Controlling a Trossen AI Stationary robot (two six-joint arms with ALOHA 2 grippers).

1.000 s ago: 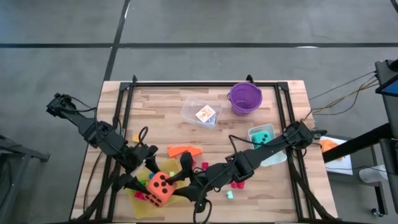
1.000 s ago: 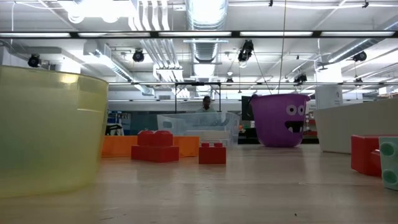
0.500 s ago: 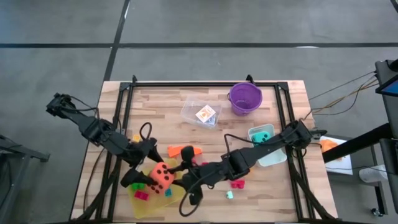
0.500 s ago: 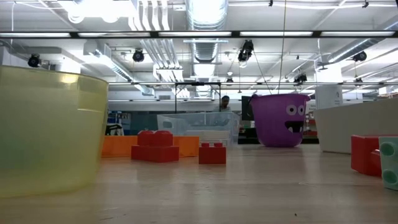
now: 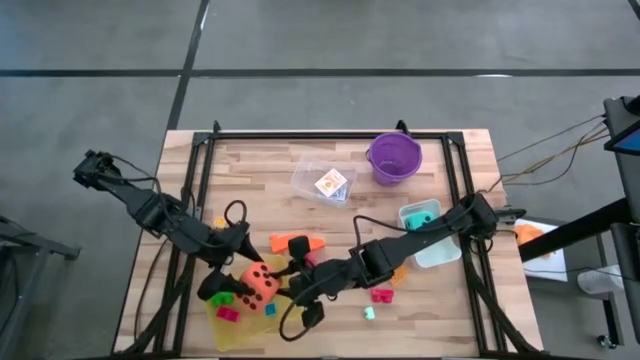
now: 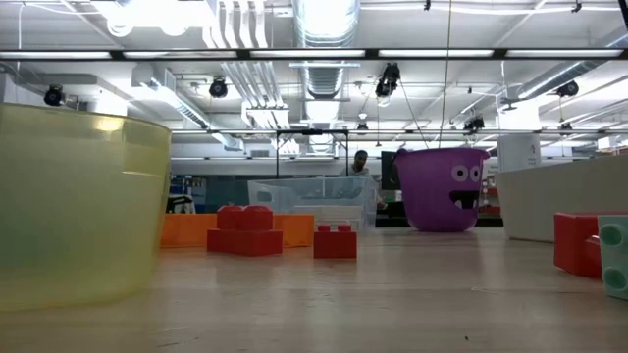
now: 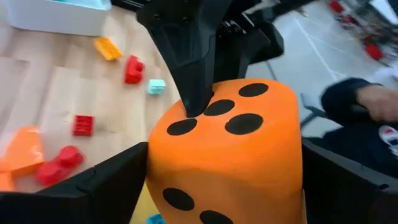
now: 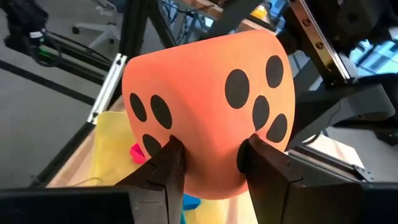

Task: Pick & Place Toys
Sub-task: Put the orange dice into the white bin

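We see the orange die (image 5: 258, 285) held high over the yellow tray (image 5: 222, 328) at the near edge of the counter (image 5: 300, 150), and it sits closer to the tray's far side than it did a second ago, having slid away from the near edge and rolled slightly. The left gripper (image 5: 222, 287) straddles the die with its jaws spread wide, one finger on each flank, and whether they press or merely stand alongside we cannot tell. The right gripper (image 5: 286, 283), reaching in from the die's other side, has been narrowing its jaws, and its own view shows both fingertips (image 8: 166, 163) dug into the soft lower edge of the die, so it is pinching the toy. We judge this a hand-over: the die is passing from right arm to left. Small pink and blue bricks lie in the tray beside the die. Just beyond the die lie orange wedges (image 5: 296, 243) and a red brick (image 6: 335, 241); farther off stand the clear tub (image 5: 325, 180) and the purple bucket (image 5: 394, 158).
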